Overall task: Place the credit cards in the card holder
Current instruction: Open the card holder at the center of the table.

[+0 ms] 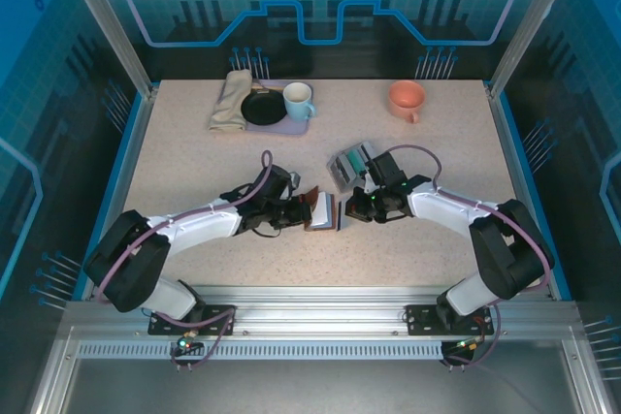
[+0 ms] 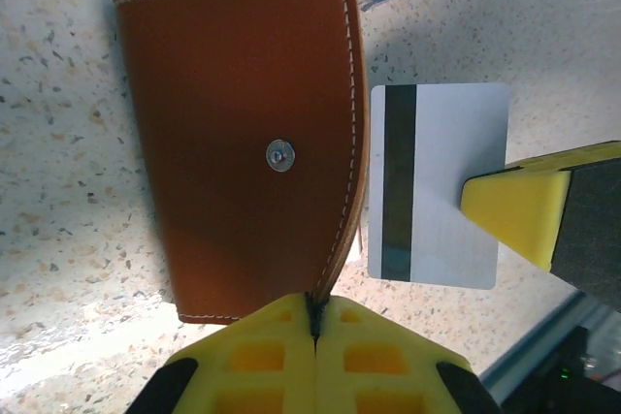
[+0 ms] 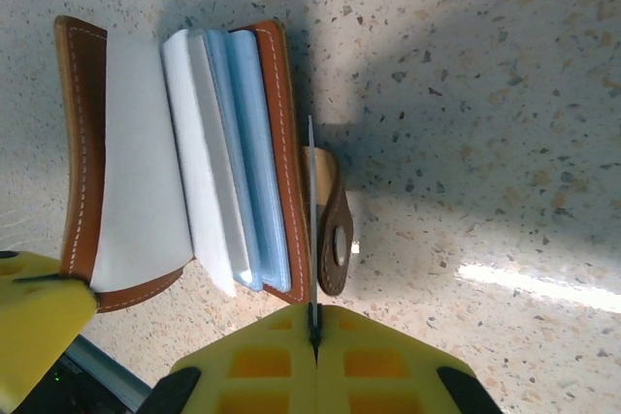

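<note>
The brown leather card holder (image 1: 323, 211) stands open on the table between my two grippers. My left gripper (image 2: 315, 312) is shut on the edge of its outer cover (image 2: 252, 133), which carries a metal snap. Seen from the right wrist, the white and blue card slots (image 3: 223, 162) fan open, and the snap tab (image 3: 335, 230) hangs at the right. My right gripper (image 3: 314, 322) is shut on a white credit card (image 2: 441, 186) with a dark stripe. The card shows edge-on (image 3: 311, 210), just right of the holder's brown cover. More cards, one teal (image 1: 361, 154), sit in the tray.
A grey box-shaped tray (image 1: 347, 166) lies just behind the right gripper. At the back stand a light blue mug (image 1: 298, 100), a black dish (image 1: 262, 109), a beige cloth (image 1: 231, 101) and an orange mug (image 1: 408, 99).
</note>
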